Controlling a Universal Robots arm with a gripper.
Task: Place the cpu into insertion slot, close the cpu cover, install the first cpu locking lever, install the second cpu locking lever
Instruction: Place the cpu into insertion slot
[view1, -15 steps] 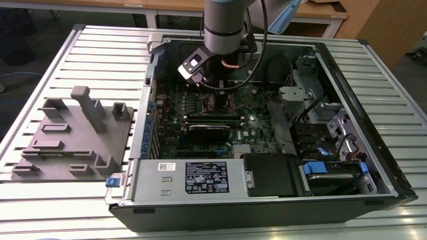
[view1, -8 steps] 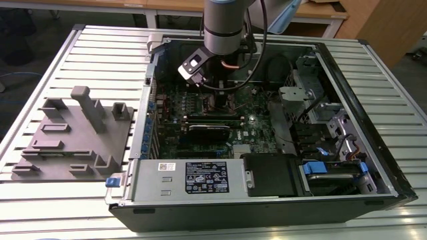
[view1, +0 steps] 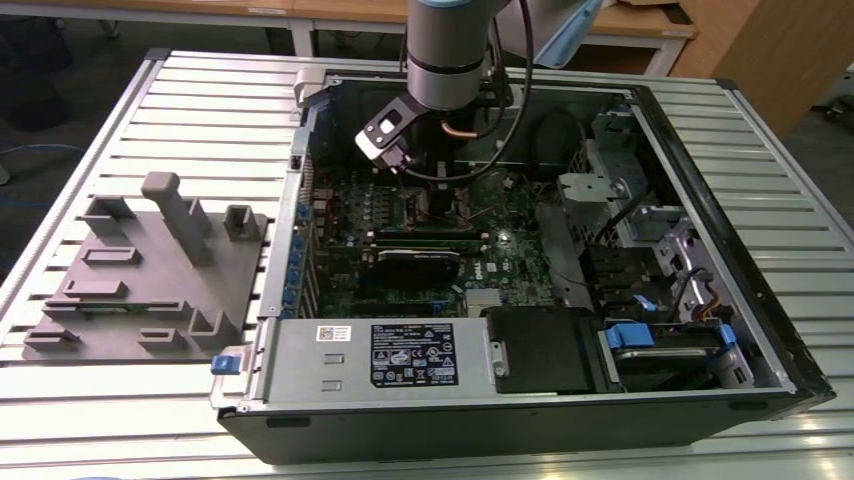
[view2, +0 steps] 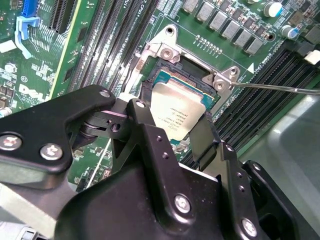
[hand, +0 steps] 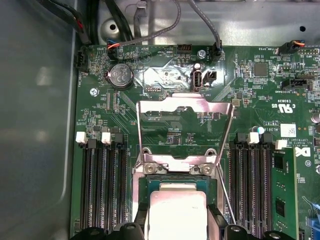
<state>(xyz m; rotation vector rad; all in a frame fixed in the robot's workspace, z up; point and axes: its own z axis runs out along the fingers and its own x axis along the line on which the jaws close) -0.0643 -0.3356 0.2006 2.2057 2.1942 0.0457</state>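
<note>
The cpu (view2: 182, 106), a flat square chip with a silvery top, lies level in the insertion slot (view2: 191, 68) on the green motherboard (hand: 100, 110). My gripper (view2: 175, 120) is shut on the cpu, one black finger against each of two opposite edges. In the first wrist view the cpu (hand: 177, 215) shows between the fingertips (hand: 216, 222). The cpu cover (hand: 185, 102), a thin metal frame with a square window, stands swung up on its hinge beyond the chip. A thin wire locking lever (view2: 275, 88) sticks out beside the socket, unlatched. In the exterior view the gripper (view1: 434, 195) reaches down into the open case.
Long black memory slots (hand: 102, 190) flank the socket on both sides. Cables (hand: 150, 30) run along the case wall beyond the board. A black card (view1: 420, 262) and the power supply (view1: 387, 355) lie nearer the case front. A grey fixture (view1: 147, 270) sits on the table at the exterior view's left.
</note>
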